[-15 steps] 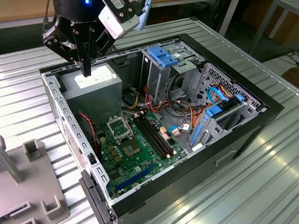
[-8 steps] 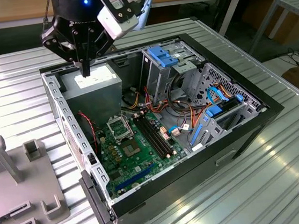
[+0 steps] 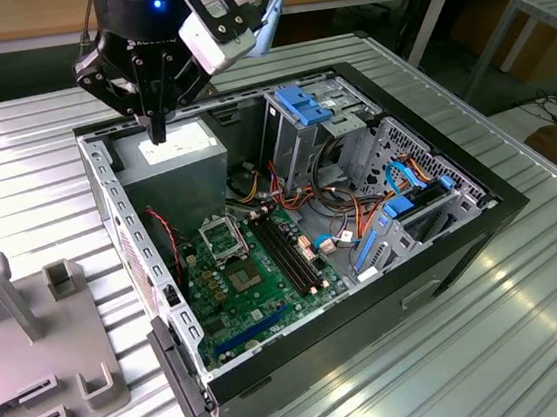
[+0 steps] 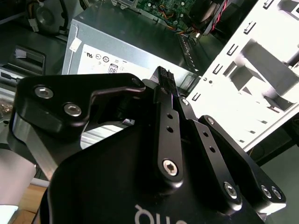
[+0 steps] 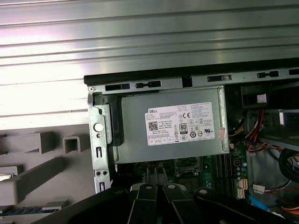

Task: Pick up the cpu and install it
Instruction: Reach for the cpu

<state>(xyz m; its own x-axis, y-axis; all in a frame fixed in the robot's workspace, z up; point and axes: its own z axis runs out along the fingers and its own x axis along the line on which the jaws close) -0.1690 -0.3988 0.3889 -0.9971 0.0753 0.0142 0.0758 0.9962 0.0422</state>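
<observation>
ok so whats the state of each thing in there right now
power supply: mounted in the case corner
claw: shut, hanging above the power supply
computer case: lying on its side, open
chip socket: dark centre showing, looks empty
memory slots: empty

The tool [image 3: 158, 137] is black, the power-supply box [image 3: 182, 174] grey with white label [image 5: 182, 123], the motherboard [image 3: 231, 302] green, the table [image 3: 535, 340] ribbed silver.

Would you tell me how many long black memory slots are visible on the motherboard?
4, it appears: the memory slots lie side by side on the motherboard, to the exterior view's right of the square socket; none looks hidden.
</observation>
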